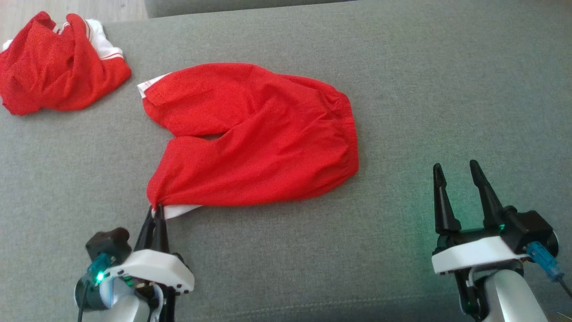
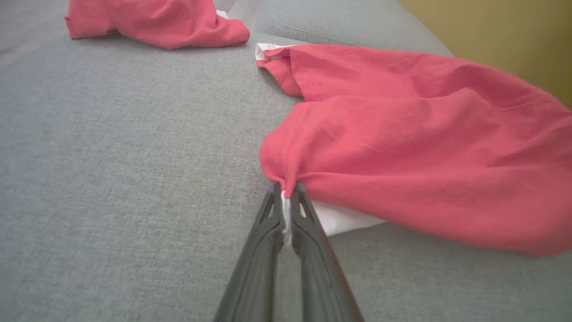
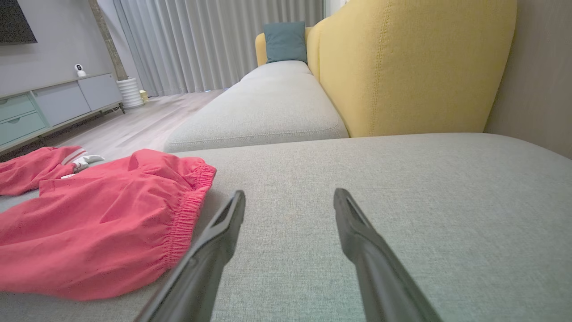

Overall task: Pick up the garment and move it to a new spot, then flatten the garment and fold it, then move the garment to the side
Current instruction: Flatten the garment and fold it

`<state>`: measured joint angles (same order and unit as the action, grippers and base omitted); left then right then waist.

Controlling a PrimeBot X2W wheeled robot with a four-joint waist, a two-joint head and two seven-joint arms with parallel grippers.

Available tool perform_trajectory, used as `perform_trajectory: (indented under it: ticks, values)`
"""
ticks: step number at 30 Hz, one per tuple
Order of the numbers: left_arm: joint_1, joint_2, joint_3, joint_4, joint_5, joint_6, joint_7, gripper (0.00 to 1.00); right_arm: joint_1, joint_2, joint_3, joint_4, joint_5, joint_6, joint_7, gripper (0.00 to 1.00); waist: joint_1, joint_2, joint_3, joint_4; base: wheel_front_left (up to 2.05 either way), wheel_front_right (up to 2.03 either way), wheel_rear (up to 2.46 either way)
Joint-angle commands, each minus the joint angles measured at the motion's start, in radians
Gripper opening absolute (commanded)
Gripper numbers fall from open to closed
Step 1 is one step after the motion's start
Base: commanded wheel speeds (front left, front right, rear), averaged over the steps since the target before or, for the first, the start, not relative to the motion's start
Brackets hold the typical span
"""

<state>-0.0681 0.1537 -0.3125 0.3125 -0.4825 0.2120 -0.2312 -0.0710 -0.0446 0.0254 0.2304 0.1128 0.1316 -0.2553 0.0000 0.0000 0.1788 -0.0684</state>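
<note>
1. Left claw (image 1: 157,210) (image 2: 286,190): lower left of the head view, clenched on the hem corner of the near leg of the shorts (image 1: 259,138). The red cloth puckers to a point at the fingertips. In the left wrist view a sliver of white cloth shows between the two pressed fingers.
2. Right claw (image 1: 456,165) (image 3: 289,193): lower right of the head view, fingers spread and holding nothing. It is over bare seat to the right of the waistband (image 3: 187,210) and does not touch it.
3. Shorts (image 2: 402,143) (image 3: 89,232): red, lying spread but wrinkled at the middle of the seat, unfolded. The gathered elastic waistband points to the robot's right and the two legs to its left, with a gap between them. White trim (image 1: 178,211) peeks out under the gripped hem, and more shows at the far leg's hem.
4. Heap (image 1: 49,67) (image 2: 156,22) (image 3: 31,170): a second red-and-white garment, crumpled at the far left of the seat, apart from the shorts.
5. Sofa (image 1: 447,89) (image 2: 111,156) (image 3: 402,179): grey woven seat carrying both garments. Backrest (image 3: 402,67), yellow, rises behind it, and a teal cushion (image 3: 285,42) stands at the far end.
6. Background, right wrist view: wooden floor (image 3: 134,125), pale curtains (image 3: 214,40) and a low cabinet (image 3: 53,103).
</note>
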Motion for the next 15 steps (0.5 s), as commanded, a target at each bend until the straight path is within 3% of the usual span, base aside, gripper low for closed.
perform_trajectory:
  ticks: [1,7,8,9,10,11,15]
  values:
    - [-0.044,0.014,0.042,-0.018,-0.006,0.005,-0.013,0.00,-0.023,-0.006,0.026,-0.025,-0.009,-0.001,-0.006,1.00,0.0000,0.0000,0.003,-0.002,0.00,0.00,0.00]
    - [-0.061,0.006,0.065,0.025,0.002,-0.001,-0.026,0.00,-0.026,-0.006,0.030,-0.018,-0.013,-0.001,-0.006,1.00,0.0000,0.0000,0.007,-0.005,0.00,0.00,0.00]
    - [-0.063,0.005,0.069,0.029,0.006,-0.002,-0.027,0.15,-0.027,-0.006,0.032,-0.016,-0.013,-0.001,-0.006,1.00,0.0000,0.0000,0.007,-0.005,0.00,0.00,0.00]
    - [-0.065,0.003,0.071,0.031,0.012,-0.003,-0.028,0.40,-0.028,-0.006,0.035,-0.015,-0.012,-0.001,-0.006,1.00,0.0000,0.0000,0.006,-0.005,0.00,0.00,0.00]
    - [-0.067,0.003,0.072,0.032,0.021,-0.003,-0.029,0.82,-0.029,-0.006,0.038,-0.013,-0.012,-0.001,-0.006,1.00,0.0000,0.0000,0.006,-0.005,0.00,0.00,0.00]
    - [-0.069,0.003,0.075,0.029,0.030,-0.004,-0.030,1.00,-0.029,-0.006,0.043,-0.012,-0.011,-0.001,-0.006,1.00,0.0000,0.0000,0.006,-0.005,0.00,0.00,0.00]
    - [-0.065,-0.005,0.097,-0.016,0.069,-0.014,-0.030,1.00,-0.036,-0.006,0.073,-0.007,-0.021,-0.001,-0.006,1.00,0.0000,0.0000,0.004,0.003,0.00,0.00,0.00]
